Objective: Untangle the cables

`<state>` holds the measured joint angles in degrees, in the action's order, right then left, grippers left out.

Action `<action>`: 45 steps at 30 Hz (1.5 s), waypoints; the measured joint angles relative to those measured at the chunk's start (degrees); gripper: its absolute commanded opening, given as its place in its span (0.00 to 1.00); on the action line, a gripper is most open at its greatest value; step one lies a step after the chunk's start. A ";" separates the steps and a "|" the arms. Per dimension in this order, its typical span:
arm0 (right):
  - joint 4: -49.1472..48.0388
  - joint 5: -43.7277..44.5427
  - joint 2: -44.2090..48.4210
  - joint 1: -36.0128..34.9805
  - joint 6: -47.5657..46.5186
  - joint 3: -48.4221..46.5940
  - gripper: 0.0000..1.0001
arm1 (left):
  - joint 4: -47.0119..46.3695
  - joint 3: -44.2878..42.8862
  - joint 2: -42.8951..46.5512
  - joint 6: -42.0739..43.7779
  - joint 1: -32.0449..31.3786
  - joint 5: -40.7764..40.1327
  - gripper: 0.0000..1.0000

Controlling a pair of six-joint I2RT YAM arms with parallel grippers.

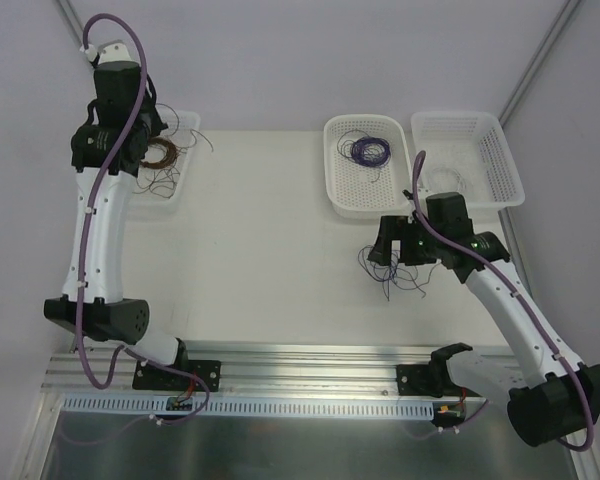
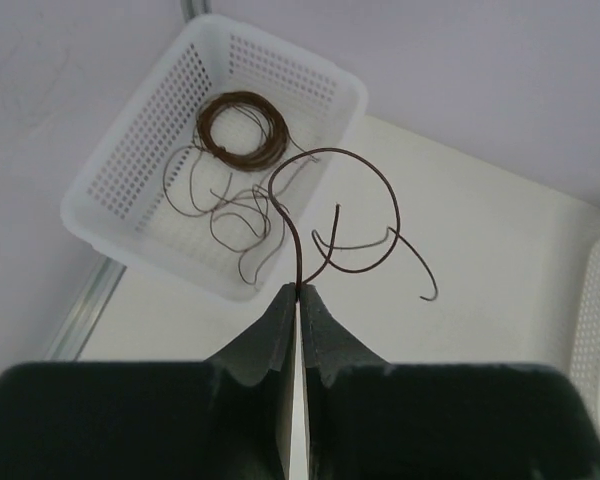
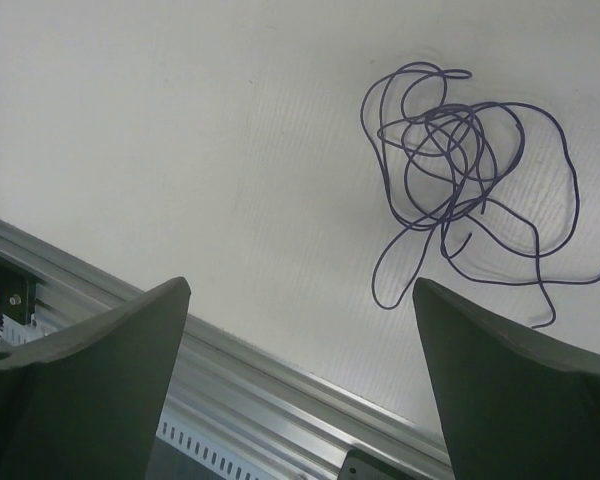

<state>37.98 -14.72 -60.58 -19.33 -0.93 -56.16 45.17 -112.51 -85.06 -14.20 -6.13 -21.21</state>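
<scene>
My left gripper is shut on the end of a dark brown cable, which curls up in a loose loop in front of it. It hangs over the left basket, which holds a neat brown coil and loose brown strands. A tangle of purple cable lies on the table. My right gripper hovers open above it, with nothing between its fingers. In the top view this tangle lies under the right gripper.
Two white baskets stand at the back right: the middle one holds a purple coil, the right one a pale coil. An aluminium rail runs along the near table edge.
</scene>
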 measured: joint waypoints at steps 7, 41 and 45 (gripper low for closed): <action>2.08 0.92 3.04 0.00 -0.22 0.00 0.97 | -1.73 -9.33 -10.01 1.62 6.43 -1.73 0.04; -7.41 5.53 -16.20 1.88 4.87 9.77 0.95 | -7.37 41.99 11.54 -4.35 -0.52 21.22 0.99; -11.78 3.34 -20.90 -6.56 6.16 9.66 0.91 | -9.05 53.62 16.94 -4.48 -3.91 24.48 0.99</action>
<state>26.20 -11.38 -81.47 -25.89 5.23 -46.50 36.12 -58.89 -68.12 -18.68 -10.04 3.27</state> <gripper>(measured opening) 0.930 0.992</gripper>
